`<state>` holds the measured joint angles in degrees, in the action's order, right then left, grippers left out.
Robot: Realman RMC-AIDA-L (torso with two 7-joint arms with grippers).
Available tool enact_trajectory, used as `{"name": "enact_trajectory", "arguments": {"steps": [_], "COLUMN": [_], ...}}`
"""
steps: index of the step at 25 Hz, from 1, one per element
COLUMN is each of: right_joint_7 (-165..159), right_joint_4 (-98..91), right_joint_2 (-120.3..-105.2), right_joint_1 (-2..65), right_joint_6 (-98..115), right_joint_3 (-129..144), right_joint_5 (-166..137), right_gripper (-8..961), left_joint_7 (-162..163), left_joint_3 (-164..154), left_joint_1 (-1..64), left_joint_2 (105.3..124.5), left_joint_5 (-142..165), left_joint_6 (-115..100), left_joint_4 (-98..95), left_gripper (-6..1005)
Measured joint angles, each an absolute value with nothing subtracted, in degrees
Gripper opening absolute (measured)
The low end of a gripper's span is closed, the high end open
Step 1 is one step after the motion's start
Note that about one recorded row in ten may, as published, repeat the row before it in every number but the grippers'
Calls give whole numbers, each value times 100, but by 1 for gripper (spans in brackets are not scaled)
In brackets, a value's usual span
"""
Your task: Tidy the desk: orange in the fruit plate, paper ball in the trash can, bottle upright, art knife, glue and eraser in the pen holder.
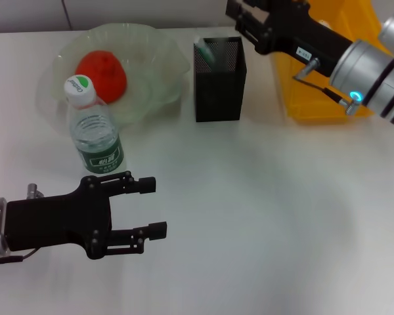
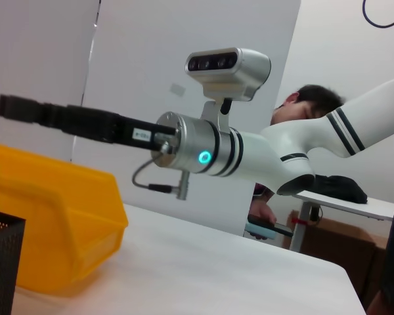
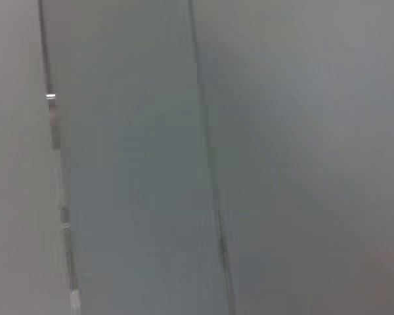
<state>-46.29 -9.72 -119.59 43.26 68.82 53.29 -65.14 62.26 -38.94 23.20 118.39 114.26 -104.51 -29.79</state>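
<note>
The orange (image 1: 102, 73) lies in the translucent fruit plate (image 1: 161, 62) at the back left. The water bottle (image 1: 95, 134) stands upright in front of the plate, with a white and green cap. The black mesh pen holder (image 1: 220, 82) stands at the back middle with a green item (image 1: 207, 51) inside; its corner shows in the left wrist view (image 2: 0, 262). My left gripper (image 1: 159, 208) is open and empty, low at the front left, just in front of the bottle. My right gripper (image 1: 241, 16) hovers above and behind the pen holder, also seen in the left wrist view (image 2: 16, 108). Paper ball, art knife, glue and eraser are out of view.
A yellow bin (image 1: 322, 79) stands at the back right beside the pen holder, under my right arm; it also shows in the left wrist view (image 2: 59, 216). A person (image 2: 308, 105) sits behind the table. The right wrist view shows only a grey wall.
</note>
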Motion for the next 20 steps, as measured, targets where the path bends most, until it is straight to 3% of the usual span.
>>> {"name": "enact_trajectory", "arguments": {"steps": [7, 8, 12, 20], "right_joint_7": [-5947, -6212, -6505, -6542], "right_joint_4": [-2599, -2988, -3362, -3467], "right_joint_2": [-11925, -11892, -11807, -11759], "right_joint_1": [3193, 2798, 2336, 1822], "right_joint_6": [7195, 7465, 8167, 9903], "right_joint_3": [6903, 7166, 7154, 5984], "right_joint_5": [-6579, -6742, -7492, -9885], "right_gripper": [567, 604, 752, 764], "left_joint_7": [6223, 6223, 6261, 6568], "left_joint_3": [-3893, -3893, -3893, -3979], "left_joint_1": [2359, 2359, 2365, 2352], "left_joint_2": [11839, 11839, 11805, 11678], "left_joint_5": [11379, 11379, 11287, 11307], "left_joint_6": [-10486, -10486, -10617, -10696], "left_joint_4": [-2983, -2983, -3022, -3282], "left_gripper": [783, 783, 783, 783]}}
